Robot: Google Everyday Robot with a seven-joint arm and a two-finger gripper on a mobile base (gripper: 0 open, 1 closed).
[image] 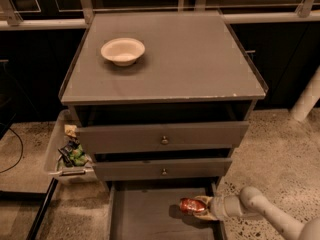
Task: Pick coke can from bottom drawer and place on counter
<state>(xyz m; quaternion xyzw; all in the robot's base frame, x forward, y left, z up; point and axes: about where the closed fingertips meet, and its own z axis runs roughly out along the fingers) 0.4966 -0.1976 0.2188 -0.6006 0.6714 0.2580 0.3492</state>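
Observation:
The coke can (189, 205) lies on its side, red-orange with a silvery end, at the right side of the open bottom drawer (145, 220). My gripper (199, 207) reaches in from the lower right, and its pale fingers are closed around the can's right end. The can is just above the drawer's grey floor, near its right wall. The counter (195, 64) is the flat grey top of the cabinet, above and behind the gripper.
A white bowl (123, 50) sits on the counter's back left. Two upper drawers with round knobs (164, 140) stand slightly open above the bottom drawer. A bin of clutter (67, 154) is left of the cabinet. A white post (306, 101) is at the right.

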